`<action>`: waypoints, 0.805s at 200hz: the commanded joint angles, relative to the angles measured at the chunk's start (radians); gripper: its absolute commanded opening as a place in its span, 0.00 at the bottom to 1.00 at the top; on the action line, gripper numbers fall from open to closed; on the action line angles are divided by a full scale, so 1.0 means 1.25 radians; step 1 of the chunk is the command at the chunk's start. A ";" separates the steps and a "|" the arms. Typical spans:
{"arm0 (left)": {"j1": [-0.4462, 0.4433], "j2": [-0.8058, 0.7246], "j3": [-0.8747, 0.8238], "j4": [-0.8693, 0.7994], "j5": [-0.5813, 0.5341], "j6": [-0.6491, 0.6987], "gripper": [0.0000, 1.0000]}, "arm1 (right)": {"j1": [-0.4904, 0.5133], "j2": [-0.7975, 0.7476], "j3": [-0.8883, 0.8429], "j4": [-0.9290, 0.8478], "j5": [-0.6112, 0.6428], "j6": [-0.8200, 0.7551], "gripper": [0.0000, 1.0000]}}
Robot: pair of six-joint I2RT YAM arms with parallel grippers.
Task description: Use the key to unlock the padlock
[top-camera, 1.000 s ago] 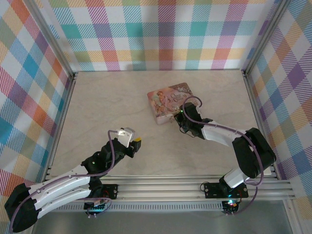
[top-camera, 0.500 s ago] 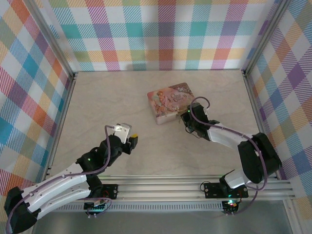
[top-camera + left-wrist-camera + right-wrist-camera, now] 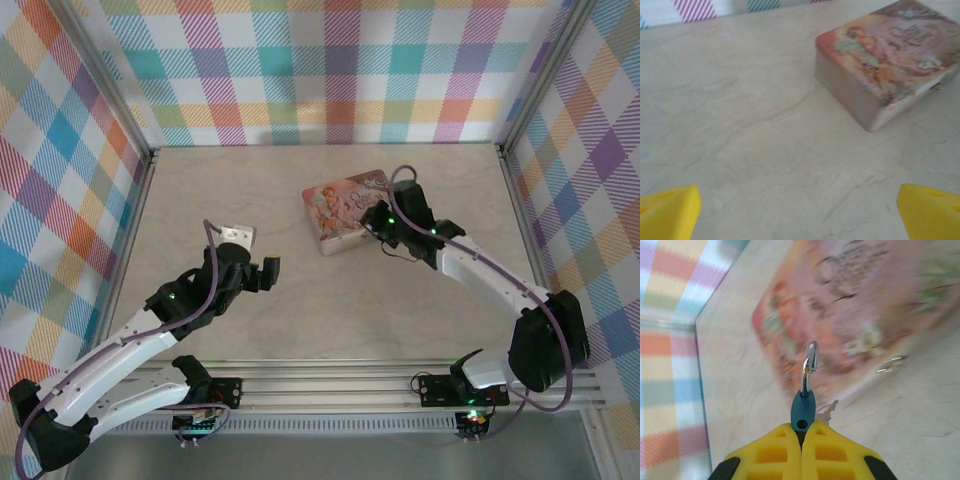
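From my remote seat, the right gripper (image 3: 801,432) was closed, its two yellow fingertips (image 3: 772,455) pressed flat together. Pinched at the very tips was the padlock (image 3: 802,410), a small dark blue-green piece with a round hole near the held end. Its long axis ran straight on from the line of the fingers and pointed away from the gripper toward the pink pictured tin box (image 3: 855,305).

A bright curved metal loop (image 3: 810,362) stood out of the padlock's far end on the same line, hooking over slightly to the right at its top. That loop was the padlock's shackle. A small bright metal fitting (image 3: 890,365) sat at the tin's lower edge, too blurred for me to read.

In the top view the right gripper (image 3: 378,232) was just beside the tin box's (image 3: 345,210) near right edge, reaching in from the right. The padlock was up in the air, higher than the box. The padlock itself was too small to pick out there.

The left gripper (image 3: 800,215) was spread wide, with one yellow tip in each lower corner of its wrist view. It hung over bare table (image 3: 200,200). From above, the left gripper (image 3: 268,272) was well apart from the tin, to its near left.
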 commanded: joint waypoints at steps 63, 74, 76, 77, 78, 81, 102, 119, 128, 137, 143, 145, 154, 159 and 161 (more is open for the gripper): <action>0.133 0.077 -0.007 -0.226 0.084 -0.219 1.00 | 0.192 0.426 0.430 -0.179 -0.192 -0.217 0.00; 0.145 0.076 -0.033 -0.227 0.091 -0.251 1.00 | 0.224 0.506 0.522 -0.212 -0.182 -0.245 0.00; 0.147 0.075 -0.039 -0.227 0.091 -0.256 1.00 | 0.228 0.519 0.539 -0.219 -0.180 -0.248 0.00; 0.148 0.074 -0.041 -0.226 0.092 -0.258 1.00 | 0.232 0.528 0.546 -0.222 -0.179 -0.250 0.00; 0.148 0.074 -0.043 -0.226 0.092 -0.262 1.00 | 0.234 0.536 0.557 -0.226 -0.179 -0.252 0.00; 0.151 0.069 -0.052 -0.225 0.093 -0.272 1.00 | 0.239 0.557 0.581 -0.236 -0.177 -0.258 0.00; 0.160 0.023 -0.104 -0.212 0.106 -0.322 1.00 | 0.260 0.695 0.746 -0.288 -0.182 -0.276 0.00; 0.162 -0.017 -0.127 -0.215 0.108 -0.338 1.00 | 0.264 0.781 0.847 -0.305 -0.194 -0.279 0.00; 0.162 -0.037 -0.132 -0.224 0.096 -0.339 1.00 | 0.267 0.813 0.876 -0.298 -0.188 -0.280 0.00; 0.164 -0.053 -0.137 -0.235 0.080 -0.342 1.00 | 0.271 0.838 0.892 -0.285 -0.186 -0.283 0.00; 0.163 -0.065 -0.140 -0.242 0.070 -0.343 1.00 | 0.272 0.854 0.904 -0.282 -0.185 -0.285 0.01; 0.163 -0.068 -0.142 -0.244 0.069 -0.342 1.00 | 0.272 0.859 0.910 -0.281 -0.185 -0.287 0.01; 0.163 -0.082 -0.146 -0.252 0.060 -0.343 1.00 | 0.272 0.884 0.938 -0.291 -0.180 -0.292 0.03; 0.163 -0.088 -0.149 -0.253 0.057 -0.344 1.00 | 0.272 0.896 0.957 -0.301 -0.176 -0.298 0.04; 0.163 -0.091 -0.150 -0.253 0.056 -0.344 1.00 | 0.272 0.901 0.965 -0.306 -0.174 -0.302 0.04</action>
